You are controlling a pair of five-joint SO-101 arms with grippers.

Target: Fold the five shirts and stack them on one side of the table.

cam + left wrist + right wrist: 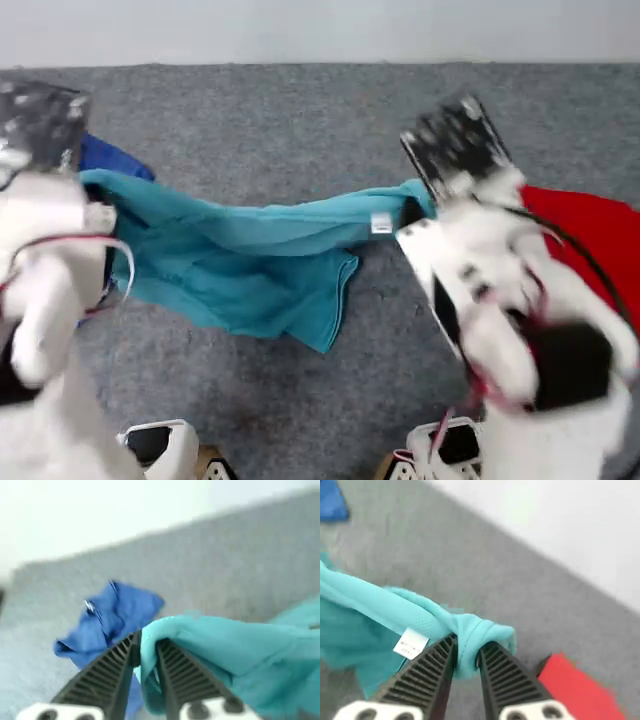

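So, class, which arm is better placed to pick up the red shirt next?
Right. The red shirt lies close beside the right gripper; the left gripper is at the other end of the teal shirt, near the blue shirt. Both are shut on the teal shirt.

— Across the middle?
— Barred by the teal shirt (250, 260), strung taut between the left gripper (148, 647) and the right gripper (467, 647), pinched at either bunched end.
— Beyond it?
— Open grey table (300, 110) along the far side, up to the pale wall (320, 30).
— At the ends?
— Blocked on the left by a crumpled blue shirt (110, 155), just behind the teal cloth; on the right by a red shirt (590, 235), close beside the right arm.
— Nearer side?
— Bare grey below the sagging hem, then hemmed in by the arm bases (160, 445) at the near edge.
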